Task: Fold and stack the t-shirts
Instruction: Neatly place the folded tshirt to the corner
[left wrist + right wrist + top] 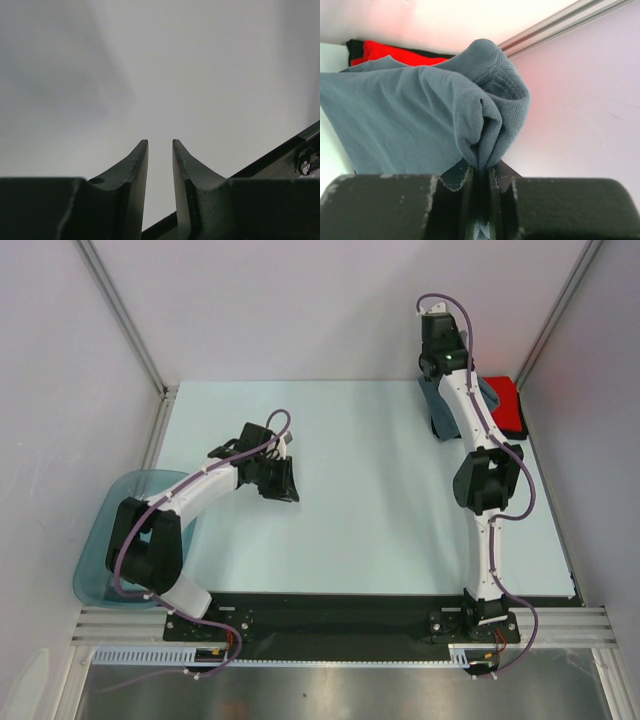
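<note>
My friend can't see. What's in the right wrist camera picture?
Two dark fingers pinch a bunched fold of the blue-grey t-shirt. Behind it peek the red t-shirt and black t-shirt, near a metal rail.

Right arm (478,475) outstretched, right fingers (454,179) clamped; left fingers (134,172) parted.

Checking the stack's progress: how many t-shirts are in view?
3. A blue-grey shirt pinched in the right gripper; a red shirt in the far right corner; a black shirt under it, edge only. Others may be hidden.
</note>
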Available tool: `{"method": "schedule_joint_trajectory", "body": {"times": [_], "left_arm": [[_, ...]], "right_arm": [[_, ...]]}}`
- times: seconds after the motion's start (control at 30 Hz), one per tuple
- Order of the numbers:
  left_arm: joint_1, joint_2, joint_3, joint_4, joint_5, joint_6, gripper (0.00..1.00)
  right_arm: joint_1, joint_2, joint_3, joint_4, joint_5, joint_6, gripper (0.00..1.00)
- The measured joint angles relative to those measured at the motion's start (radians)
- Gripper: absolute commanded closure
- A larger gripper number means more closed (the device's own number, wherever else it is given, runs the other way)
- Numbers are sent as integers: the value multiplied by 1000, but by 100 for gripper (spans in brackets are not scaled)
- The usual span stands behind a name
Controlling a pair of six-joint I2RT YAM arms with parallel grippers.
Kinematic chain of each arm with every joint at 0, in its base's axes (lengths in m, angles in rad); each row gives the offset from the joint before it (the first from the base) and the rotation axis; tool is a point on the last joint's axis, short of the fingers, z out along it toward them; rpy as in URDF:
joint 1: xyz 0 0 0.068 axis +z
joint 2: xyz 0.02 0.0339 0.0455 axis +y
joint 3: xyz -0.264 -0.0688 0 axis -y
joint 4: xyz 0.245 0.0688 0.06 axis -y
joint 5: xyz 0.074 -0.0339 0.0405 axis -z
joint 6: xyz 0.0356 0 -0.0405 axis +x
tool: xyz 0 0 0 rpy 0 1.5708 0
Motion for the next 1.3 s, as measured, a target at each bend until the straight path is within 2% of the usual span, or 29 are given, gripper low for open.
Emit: {"method": "schedule_joint_trajectory", "body": {"times": [1.3], "left_arm": [[20, 45, 0, 0, 19, -3, 70]], "right_arm": [[-108, 156, 133, 121, 56, 144, 100]]}}
